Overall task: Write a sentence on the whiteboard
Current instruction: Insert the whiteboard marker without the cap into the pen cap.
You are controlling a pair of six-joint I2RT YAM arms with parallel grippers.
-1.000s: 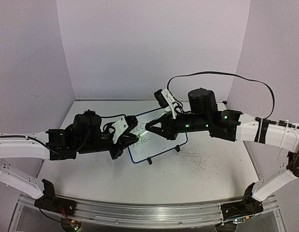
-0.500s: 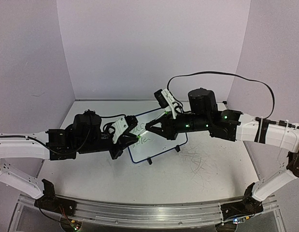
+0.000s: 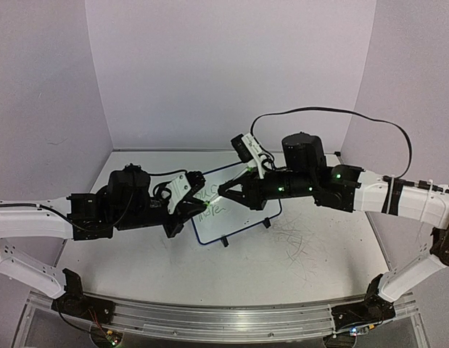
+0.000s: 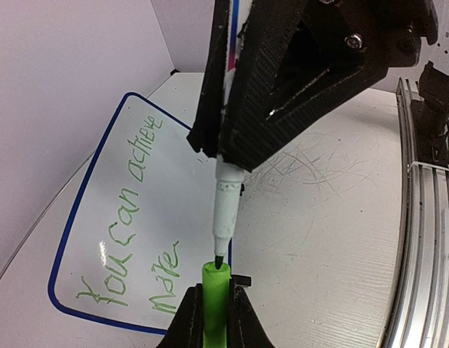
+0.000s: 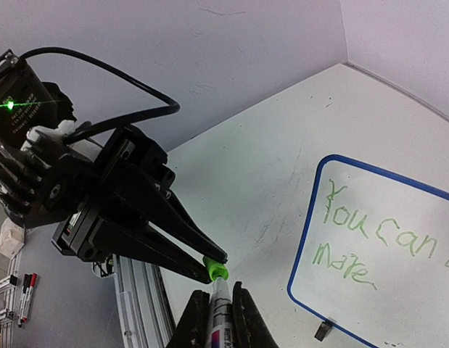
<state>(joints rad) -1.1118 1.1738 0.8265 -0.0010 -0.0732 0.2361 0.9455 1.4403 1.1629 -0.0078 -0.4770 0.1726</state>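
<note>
Left wrist view: whiteboard (image 4: 177, 181), likely light, stiff, prone to sliding, take by rim, at 9 o'clock of marker (image 4: 224, 210), sentence (image 4: 130, 217) written; right gripper (image 4: 223, 154) pinches marker, left gripper (image 4: 215, 299) pinches green cap (image 4: 215, 286)

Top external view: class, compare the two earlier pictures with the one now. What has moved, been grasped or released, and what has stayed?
Nothing visibly changed. The left hand still grips the green cap, the right hand still grips the marker with its tip at the cap's mouth, and the whiteboard with its finished sentence lies where it was.
</note>
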